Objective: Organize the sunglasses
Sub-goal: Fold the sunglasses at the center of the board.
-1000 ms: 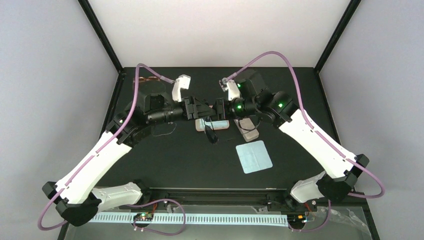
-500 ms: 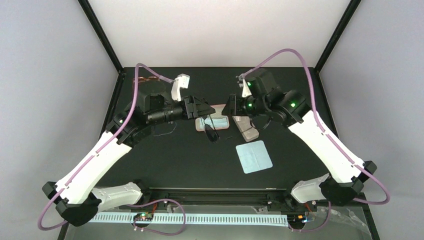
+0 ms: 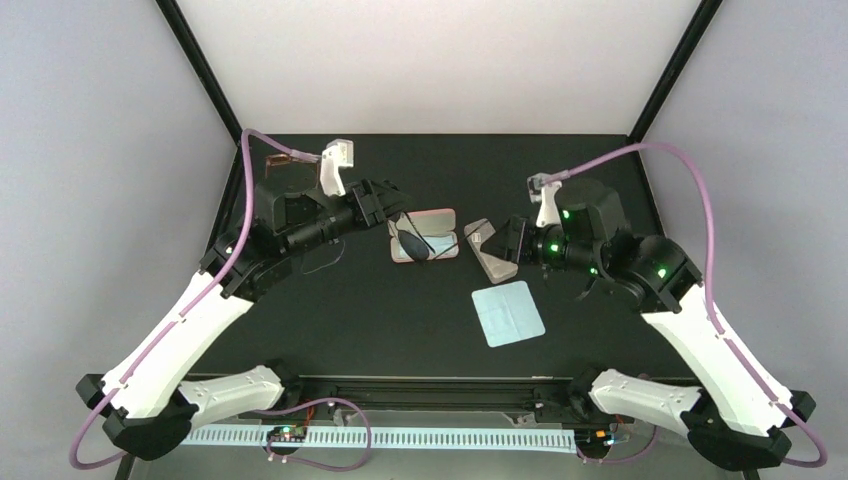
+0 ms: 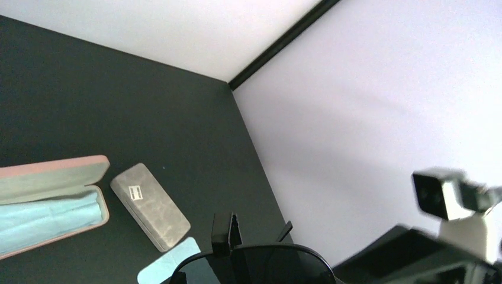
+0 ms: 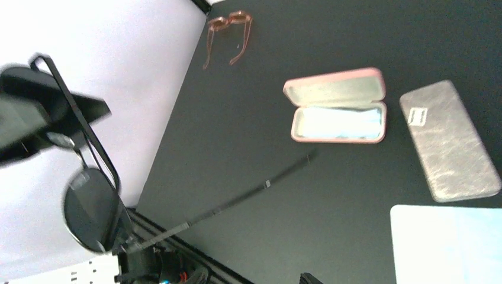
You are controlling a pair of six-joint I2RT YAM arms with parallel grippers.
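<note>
Right hand (image 3: pixel 505 243), opening unclear, backs off toward the right edge of the tabletop (image 3: pixel 400 330), so now just the left hand (image 3: pixel 397 214) holds the sunglasses (image 3: pixel 412 241) up by the open pink case (image 3: pixel 441 218).

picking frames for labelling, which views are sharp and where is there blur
Top external: sharp, evenly lit. Right wrist: pink case and grey case crisp, the sunglasses and left gripper near the lens smeared. Left wrist: cases sharp, right arm's camera blurred.
</note>
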